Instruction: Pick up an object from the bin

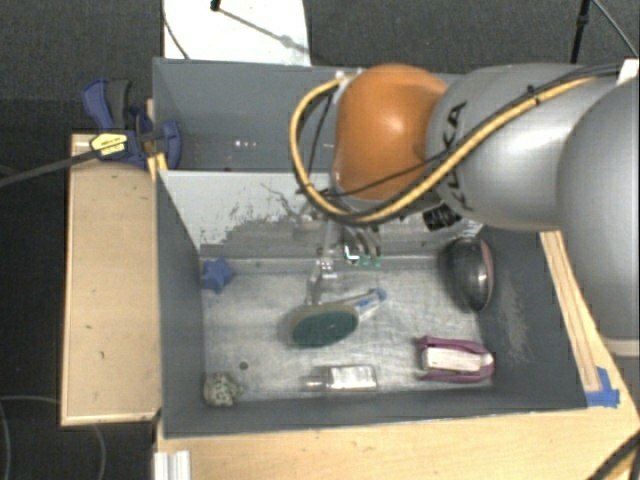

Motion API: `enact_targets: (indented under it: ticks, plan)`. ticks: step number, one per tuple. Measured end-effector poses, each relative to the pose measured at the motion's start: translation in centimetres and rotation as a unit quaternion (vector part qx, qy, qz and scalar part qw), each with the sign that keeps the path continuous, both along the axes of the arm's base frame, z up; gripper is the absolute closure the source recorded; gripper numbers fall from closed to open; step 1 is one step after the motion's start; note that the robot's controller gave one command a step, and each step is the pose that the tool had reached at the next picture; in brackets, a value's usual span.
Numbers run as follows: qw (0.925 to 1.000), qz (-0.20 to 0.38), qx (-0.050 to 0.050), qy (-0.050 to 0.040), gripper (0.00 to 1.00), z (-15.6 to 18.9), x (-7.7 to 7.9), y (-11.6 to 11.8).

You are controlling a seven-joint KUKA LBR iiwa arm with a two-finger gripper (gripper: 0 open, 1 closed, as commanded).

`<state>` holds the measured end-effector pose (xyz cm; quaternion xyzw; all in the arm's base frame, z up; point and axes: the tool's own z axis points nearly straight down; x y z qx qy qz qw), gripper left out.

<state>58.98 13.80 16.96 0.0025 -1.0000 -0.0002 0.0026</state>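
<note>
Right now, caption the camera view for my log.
Claw low in grey bin, next to dark green oval object mid-floor.

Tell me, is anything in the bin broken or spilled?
Nothing looks broken or spilled. The green oval brush, purple packet, dark computer mouse and speckled ball just lie loose and apart on the bin floor.

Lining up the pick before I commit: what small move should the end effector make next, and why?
Probably ease the end effector down a little onto the dark green oval thing. It hangs just over that thing's far edge at mid-bin, while the grey mouse-shaped thing and the purple-and-white packet lie off to the right.
</note>
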Motion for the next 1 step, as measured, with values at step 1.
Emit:
enact_targets:
  ticks: [1]
  plan:
    - [0.9999, 0.004, 0.003, -0.0111, 0.00, -8.26, -2.38, -1.62]
